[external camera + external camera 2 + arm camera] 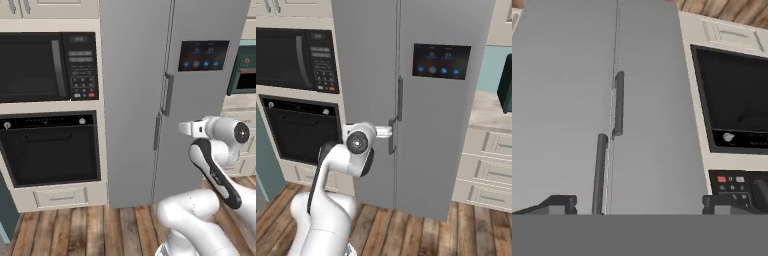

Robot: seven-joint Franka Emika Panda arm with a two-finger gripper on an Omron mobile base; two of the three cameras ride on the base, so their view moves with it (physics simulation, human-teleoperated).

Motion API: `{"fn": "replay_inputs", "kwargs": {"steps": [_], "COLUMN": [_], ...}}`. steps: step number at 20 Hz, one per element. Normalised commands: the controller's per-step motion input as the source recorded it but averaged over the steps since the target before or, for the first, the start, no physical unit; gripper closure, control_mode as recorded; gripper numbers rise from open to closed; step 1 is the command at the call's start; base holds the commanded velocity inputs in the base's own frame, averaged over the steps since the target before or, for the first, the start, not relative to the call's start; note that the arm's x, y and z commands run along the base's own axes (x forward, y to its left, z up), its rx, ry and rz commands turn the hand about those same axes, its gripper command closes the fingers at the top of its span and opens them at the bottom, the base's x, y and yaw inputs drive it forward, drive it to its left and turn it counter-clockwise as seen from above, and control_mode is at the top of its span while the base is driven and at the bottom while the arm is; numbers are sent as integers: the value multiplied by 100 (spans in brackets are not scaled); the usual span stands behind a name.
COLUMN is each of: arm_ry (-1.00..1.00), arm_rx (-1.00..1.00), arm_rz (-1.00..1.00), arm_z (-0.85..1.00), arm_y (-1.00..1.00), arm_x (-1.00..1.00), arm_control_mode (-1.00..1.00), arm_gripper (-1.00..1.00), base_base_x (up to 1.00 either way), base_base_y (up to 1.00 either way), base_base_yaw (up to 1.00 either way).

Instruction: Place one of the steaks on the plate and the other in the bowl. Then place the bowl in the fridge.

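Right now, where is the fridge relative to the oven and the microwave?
In the left base view the fridge stands directly right of the stacked microwave and oven, both doors shut, with the open gripper facing its handles.

The fridge (421,100) stands closed; the white arm (351,150) reaches toward its left door handle (391,136).

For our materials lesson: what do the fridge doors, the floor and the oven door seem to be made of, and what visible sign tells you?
Fridge: likely brushed steel; even matte grey, faint soft sheen, no grain.
Floor: wood planks, or a wood-look finish; brown boards with streaks and seams.
Oven door: probably dark glass in a black frame; smooth, glossy black panel. All rendered, so uncertain.
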Motion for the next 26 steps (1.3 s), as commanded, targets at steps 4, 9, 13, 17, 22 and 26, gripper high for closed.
{"fn": "replay_inputs", "kwargs": {"steps": [4,9,13,17,22,26], "arm_ry": [0,9,-1,-3,0,0], "arm_rx": [-36,-12,13,25,12,0], "arm_rz": [5,-2,-3,-7,-3,0], "arm_z": [38,34,2,0,0,0], "arm_y": [6,0,-8,-26,-6,0], "arm_x": [70,38,12,9,45,53], "arm_control_mode": [-100,-100,-100,-100,-100,-100], "arm_gripper": [-100,-100,-100,-100,-100,-100], "base_base_x": [0,0,0,0,0,0], "base_base_y": [0,0,0,0,0,0], "base_base_yaw": [0,0,0,0,0,0]}}
